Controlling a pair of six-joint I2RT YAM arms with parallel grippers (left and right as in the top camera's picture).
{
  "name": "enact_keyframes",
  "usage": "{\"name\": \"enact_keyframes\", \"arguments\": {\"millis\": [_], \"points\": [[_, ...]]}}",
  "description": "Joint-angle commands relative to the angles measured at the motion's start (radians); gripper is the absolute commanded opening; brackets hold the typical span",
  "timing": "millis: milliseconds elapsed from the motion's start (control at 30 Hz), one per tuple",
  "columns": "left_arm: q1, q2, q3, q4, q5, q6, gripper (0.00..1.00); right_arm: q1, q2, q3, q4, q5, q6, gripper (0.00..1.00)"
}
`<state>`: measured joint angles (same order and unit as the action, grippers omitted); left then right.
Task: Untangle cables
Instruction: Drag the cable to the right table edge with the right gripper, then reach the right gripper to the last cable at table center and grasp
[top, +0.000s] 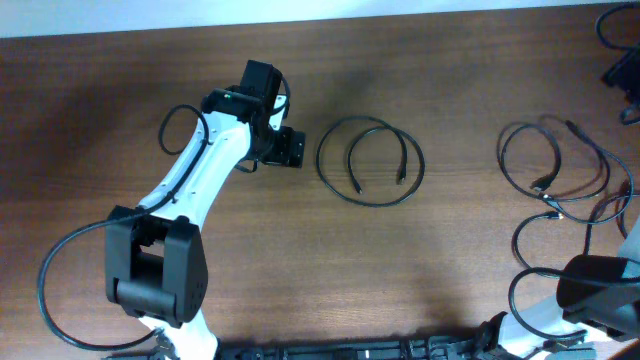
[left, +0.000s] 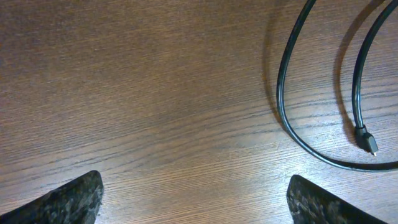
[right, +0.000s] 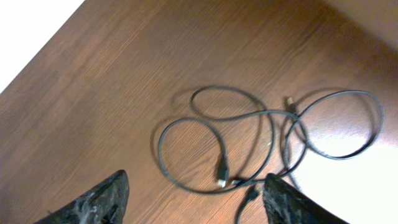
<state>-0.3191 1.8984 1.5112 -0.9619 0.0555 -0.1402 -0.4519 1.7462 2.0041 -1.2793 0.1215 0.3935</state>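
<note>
Wide, empty left gripper (left: 196, 186) just beside coil (left: 279, 93) at surface (top: 450, 270) centre. Wide, empty right gripper (right: 193, 199) above tangle (right: 268, 114) at right side, not touching; perhaps three cords there, hard to count.

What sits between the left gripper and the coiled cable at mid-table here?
Nothing; only bare table separates the left gripper from the coiled cable, as the overhead view shows; the left wrist view agrees.
</note>
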Motion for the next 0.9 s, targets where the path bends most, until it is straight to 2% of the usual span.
{"name": "enact_keyframes", "arguments": {"millis": [0,100,167,267,333,467,567,700,767,867], "points": [[0.003,0.006,0.008,-0.002,0.008,-0.009,0.95,0.007,0.013,-0.007,-0.012,-0.211,-0.094,0.70],[0.004,0.006,0.008,-0.001,0.003,-0.010,0.92,0.057,0.014,-0.011,-0.029,-0.356,-0.217,0.71],[0.013,0.006,0.008,-0.002,-0.054,-0.068,0.91,0.142,0.014,-0.043,-0.035,-0.366,-0.288,0.71],[0.048,0.006,0.008,-0.006,-0.063,-0.134,0.92,0.257,0.016,-0.132,-0.008,-0.365,-0.338,0.72],[0.086,0.006,0.008,-0.018,-0.063,-0.163,0.93,0.336,0.020,-0.221,0.030,-0.367,-0.353,0.78],[0.211,0.006,0.008,-0.055,-0.063,-0.210,0.97,0.536,0.047,-0.452,0.179,-0.380,-0.371,0.78],[0.293,0.006,0.008,-0.071,-0.034,-0.215,0.99,0.682,0.069,-0.621,0.394,-0.360,-0.371,0.78],[0.309,0.006,0.008,-0.076,-0.034,-0.215,0.99,0.799,0.111,-0.705,0.534,-0.314,-0.371,0.75],[0.309,0.006,0.008,-0.075,-0.034,-0.215,0.99,0.842,0.128,-0.713,0.566,-0.272,-0.370,0.71],[0.309,0.006,0.008,-0.076,-0.034,-0.215,0.99,0.917,0.173,-0.714,0.624,-0.198,-0.352,0.71]]}}
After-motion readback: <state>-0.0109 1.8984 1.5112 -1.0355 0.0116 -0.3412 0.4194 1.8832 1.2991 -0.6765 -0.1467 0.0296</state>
